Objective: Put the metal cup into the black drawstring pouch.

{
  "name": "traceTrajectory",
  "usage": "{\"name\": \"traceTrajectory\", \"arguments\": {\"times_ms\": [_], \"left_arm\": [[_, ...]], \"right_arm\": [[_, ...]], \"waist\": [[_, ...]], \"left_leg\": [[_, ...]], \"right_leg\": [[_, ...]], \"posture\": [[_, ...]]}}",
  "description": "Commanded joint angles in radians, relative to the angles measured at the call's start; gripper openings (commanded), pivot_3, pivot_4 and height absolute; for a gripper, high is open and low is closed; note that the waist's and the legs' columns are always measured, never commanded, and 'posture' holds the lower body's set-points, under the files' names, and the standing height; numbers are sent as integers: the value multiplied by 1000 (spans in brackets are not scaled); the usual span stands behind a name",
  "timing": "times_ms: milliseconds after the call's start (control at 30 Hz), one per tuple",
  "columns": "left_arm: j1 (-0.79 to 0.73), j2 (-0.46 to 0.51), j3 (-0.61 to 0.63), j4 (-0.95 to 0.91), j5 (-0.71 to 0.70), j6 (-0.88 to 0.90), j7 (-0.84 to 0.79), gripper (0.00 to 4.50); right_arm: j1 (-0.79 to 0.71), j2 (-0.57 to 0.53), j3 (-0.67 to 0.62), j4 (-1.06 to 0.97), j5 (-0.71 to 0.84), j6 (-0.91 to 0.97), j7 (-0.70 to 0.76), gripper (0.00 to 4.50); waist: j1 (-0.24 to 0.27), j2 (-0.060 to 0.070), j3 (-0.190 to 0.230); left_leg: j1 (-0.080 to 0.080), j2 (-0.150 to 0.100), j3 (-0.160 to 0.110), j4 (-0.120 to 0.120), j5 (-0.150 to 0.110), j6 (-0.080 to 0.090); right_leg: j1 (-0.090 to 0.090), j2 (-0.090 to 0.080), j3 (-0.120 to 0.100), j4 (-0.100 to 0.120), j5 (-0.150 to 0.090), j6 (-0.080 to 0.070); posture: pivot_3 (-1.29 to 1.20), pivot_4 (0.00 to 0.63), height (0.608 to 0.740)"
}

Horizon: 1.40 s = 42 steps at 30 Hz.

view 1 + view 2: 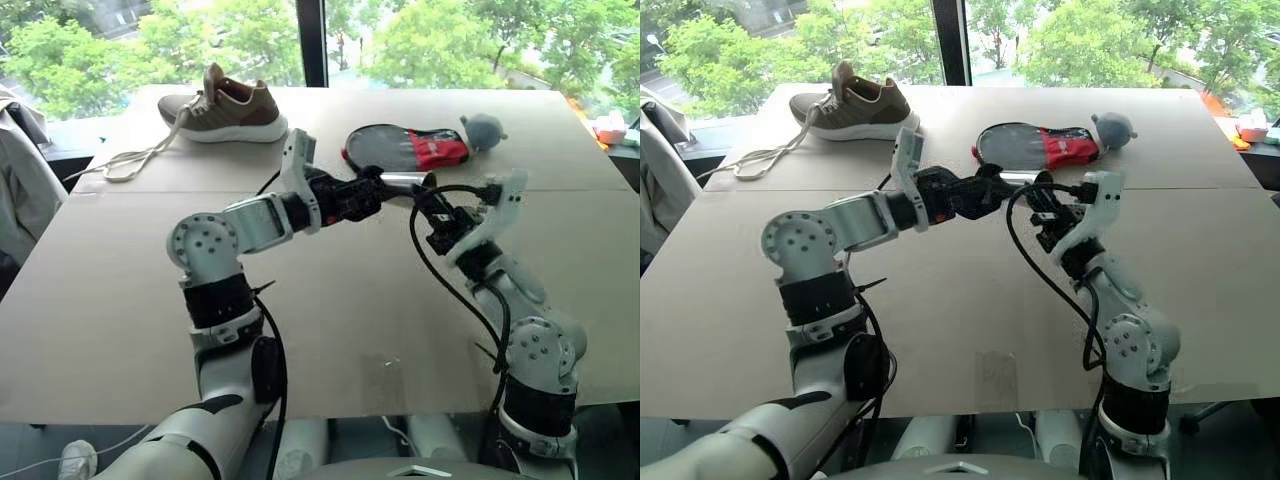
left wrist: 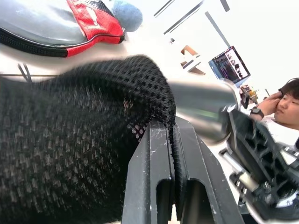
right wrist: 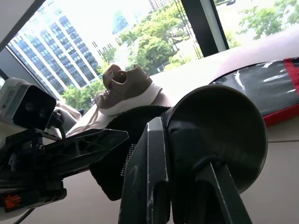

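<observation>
Left to right:

- Left hand [image 2: 170, 154] is up off the bench [image 1: 120, 330], fingers clamped tight on a fold of the black drawstring pouch [image 2: 70, 154]. The left wrist view shows mesh fabric pinched between the 2 fingers. The pouch hangs mid-air in front of the hand, bunched up; I can't tell how wide its mouth gapes.
- The metal cup [image 1: 402, 181] sits between the 2 hands, held roughly level and well above the bench. Its base end meets the pouch fabric, its open rim faces the right hand. In the right wrist view the pouch edge wraps just behind the cup, so it looks partly entered at most, with most of the body exposed.
- Right hand [image 3: 182, 158] is closed on the cup's rim, 1 finger inside the bore and 1 outside the wall.

Status, my read: both grasps done, cup lined up with the pouch, insertion started or about to start. Left to do: push the cup fully in, let go of the rim, pull the right hand clear. Risk: the fabric folds over the cup's base and blocks it.

Shoe [image 1: 225, 108] and paddle cover [image 1: 405, 148] at the far side of the bench, well clear.
</observation>
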Motion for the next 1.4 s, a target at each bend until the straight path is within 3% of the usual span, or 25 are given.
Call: {"name": "traceTrajectory", "arguments": {"times_ms": [33,333,700,1067,1267,1400], "left_arm": [[-47,-2,52,17,-56,-33,0,0],[-6,109,-30,115,-9,-133,-132,0],[-20,100,-57,213,-18,-199,-164,0],[-74,46,27,280,-109,-167,-108,0],[-68,22,23,266,-155,-130,-76,0],[-58,13,16,257,-167,-121,-64,0]], "right_arm": [[-9,24,-23,-24,120,21,-28,55],[-83,16,-88,31,244,-31,-75,55],[-75,-15,-31,39,251,-70,-55,55],[2,-86,103,61,92,-126,15,55],[-6,-85,126,90,50,-154,34,55],[-29,-96,168,118,-64,-238,61,55]], "waist": [[-2,0,0],[-4,0,0],[-5,1,0],[-4,0,0],[-4,0,1],[-5,0,1]], "left_leg": [[0,0,0,0,0,0],[0,-2,0,-1,0,0],[0,-2,0,-2,0,0],[0,-2,1,-1,0,0],[0,-2,0,-1,0,0],[0,-3,0,-1,0,0]], "right_leg": [[0,0,0,0,0,0],[0,0,0,0,0,0],[0,0,0,-1,0,0],[0,0,0,-1,0,0],[0,0,0,-1,0,0],[-1,0,0,-1,0,0]], "posture": [[0,150,740],[0,150,740],[0,150,740],[0,150,740],[0,150,740],[0,150,740]]}}
